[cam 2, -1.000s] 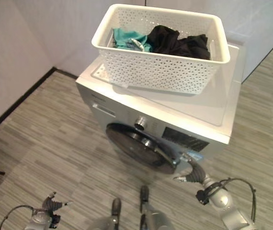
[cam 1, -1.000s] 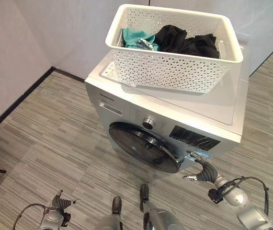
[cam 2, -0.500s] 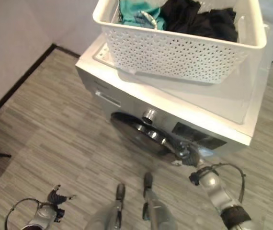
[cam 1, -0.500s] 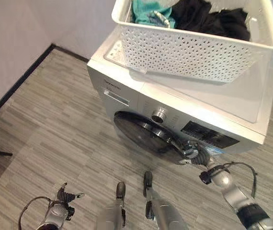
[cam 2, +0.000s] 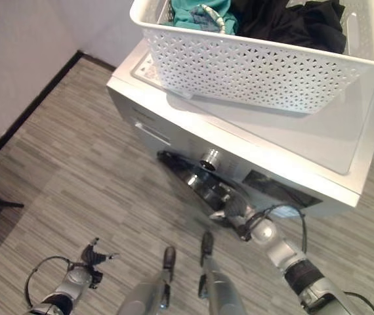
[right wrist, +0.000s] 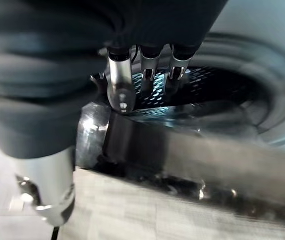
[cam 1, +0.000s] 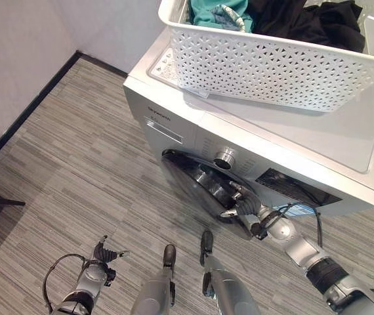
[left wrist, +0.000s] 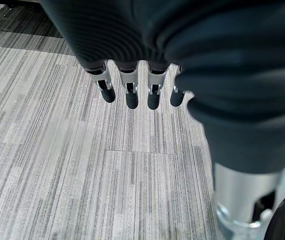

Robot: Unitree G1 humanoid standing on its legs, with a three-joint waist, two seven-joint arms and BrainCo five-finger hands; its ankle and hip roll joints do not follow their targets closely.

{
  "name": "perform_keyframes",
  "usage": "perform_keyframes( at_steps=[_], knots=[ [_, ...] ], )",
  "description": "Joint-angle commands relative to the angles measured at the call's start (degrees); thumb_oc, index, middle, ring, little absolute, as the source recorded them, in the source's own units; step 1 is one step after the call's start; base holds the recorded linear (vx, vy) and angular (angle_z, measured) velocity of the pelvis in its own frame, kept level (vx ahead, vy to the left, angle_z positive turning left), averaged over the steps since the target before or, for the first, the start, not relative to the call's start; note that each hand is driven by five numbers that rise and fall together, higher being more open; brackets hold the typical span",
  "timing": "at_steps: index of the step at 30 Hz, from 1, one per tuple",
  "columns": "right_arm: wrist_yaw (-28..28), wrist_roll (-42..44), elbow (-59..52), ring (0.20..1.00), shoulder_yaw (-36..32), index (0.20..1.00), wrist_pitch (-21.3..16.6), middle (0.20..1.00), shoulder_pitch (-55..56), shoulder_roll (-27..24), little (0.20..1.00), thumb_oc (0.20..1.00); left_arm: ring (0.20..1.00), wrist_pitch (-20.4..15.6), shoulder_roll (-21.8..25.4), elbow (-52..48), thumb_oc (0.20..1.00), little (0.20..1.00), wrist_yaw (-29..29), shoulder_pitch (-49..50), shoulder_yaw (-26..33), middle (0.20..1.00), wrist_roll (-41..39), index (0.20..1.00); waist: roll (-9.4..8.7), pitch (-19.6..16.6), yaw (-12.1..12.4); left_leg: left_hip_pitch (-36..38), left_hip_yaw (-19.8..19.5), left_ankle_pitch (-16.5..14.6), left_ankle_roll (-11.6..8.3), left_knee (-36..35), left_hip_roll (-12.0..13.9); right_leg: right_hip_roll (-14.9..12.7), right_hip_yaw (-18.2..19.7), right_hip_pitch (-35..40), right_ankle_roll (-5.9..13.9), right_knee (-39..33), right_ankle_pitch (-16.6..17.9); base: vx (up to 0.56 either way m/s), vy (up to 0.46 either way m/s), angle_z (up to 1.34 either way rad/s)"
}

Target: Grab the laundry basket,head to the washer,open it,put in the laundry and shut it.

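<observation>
At centre frame the right robot hand (cam 1: 239, 205) hooks outstretched fingers behind the silver washer's (cam 1: 344, 147) dark round door (cam 1: 197, 187), opening it; next, swing it wide.

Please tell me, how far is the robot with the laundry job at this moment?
Done: the laundry basket sits on the washer. In hand: the right robot hand is at the door, which looks slightly ajar. Left: loading the clothes and shutting. The left robot hand hangs idle.

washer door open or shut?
Ajar. The door stands swung off the washer front; the right wrist view shows the drum past its edge, right hand on it.
</observation>
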Motion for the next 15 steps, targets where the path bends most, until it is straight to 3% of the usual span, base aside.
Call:
perform_keyframes(
  at_steps=[1, 11, 15],
  knots=[
    [3.36, 1.67, -6.56, 1.000, 2.24, 1.000, -3.54, 1.000, 1.20, 3.41, 1.000, 1.000, 1.000, -0.88, 5.04, 0.14, 1.000, 1.000, 1.37, 0.65, 1.08, 1.000, -0.51, 1.000, -2.27, -3.09, 1.28, -4.37, -1.07, 2.27, 0.21, 2.31, -1.29, -1.44, 2.05, 4.00, 2.64, 6.44, -10.09, 0.00, -0.051, 0.30],
    [3.46, -0.10, -2.66, 1.000, 8.21, 1.000, -2.30, 1.000, -2.08, 9.05, 1.000, 1.000, 1.000, -0.09, 5.84, 1.28, 1.000, 1.000, 1.28, 2.20, 1.56, 1.000, -0.89, 1.000, -0.88, -2.84, 3.72, -5.99, -6.18, 4.20, -1.84, 4.60, -1.77, -0.98, -3.65, 4.98, 1.02, 8.66, -13.12, -0.06, -0.076, 0.34],
    [1.74, 0.30, 1.87, 1.000, 10.44, 1.000, -1.79, 1.000, -4.36, 11.87, 1.000, 1.000, 1.000, -0.31, 5.43, -0.31, 1.000, 1.000, 1.23, 3.22, 0.68, 1.000, -1.71, 1.000, 0.99, -2.04, 5.13, -8.43, -8.08, 6.19, -3.53, 6.18, -1.79, -0.90, -6.94, 5.45, 0.21, 8.38, -13.70, -0.12, -0.074, 0.51]
  ],
)
